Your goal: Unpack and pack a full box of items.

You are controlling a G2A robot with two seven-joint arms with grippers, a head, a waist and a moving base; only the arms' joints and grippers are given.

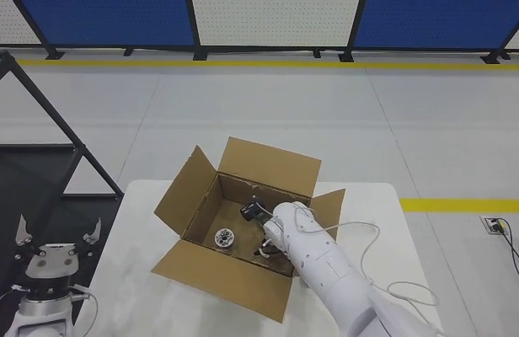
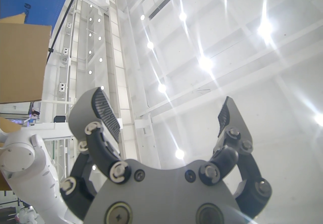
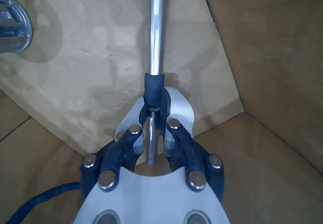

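If raised as gripped, metal rod [image 3: 157, 20]: prone to tipping or sliding lengthwise out of the pinch, being clamped close to one end with most of its length beyond the grip. Could then knock a wall of the cardboard box [image 3: 265, 33] or drop onto the round metal part [image 1: 223, 238]. Calls for a slow, steady lift.
If swung left on the way out, round metal part: open to a knock from the rod's free end, sitting left of the gripper on the box floor.
Right gripper [image 3: 154, 112]: closed down narrow on the rod, clamped on either side of the shaft just behind a dark band [image 3: 154, 86] wrapped round it. Nothing else touched.
Rod's place: inside the box, right of the round metal part, running straight on from the wrist over the cardboard floor. Cannot tell whether resting on that floor or held just above.
Box: on the table [image 1: 150, 303], all four flaps folded outward, right arm reaching in from the near right.
Box contents: rod and round metal part seen, well apart. Hardly a full load, so judged late in unpacking or early in packing.
Left gripper [image 2: 165, 106]: spread wide, holding nothing, pointed up at the ceiling lights. Parked at the near left, off the table's left edge, well apart from the box.
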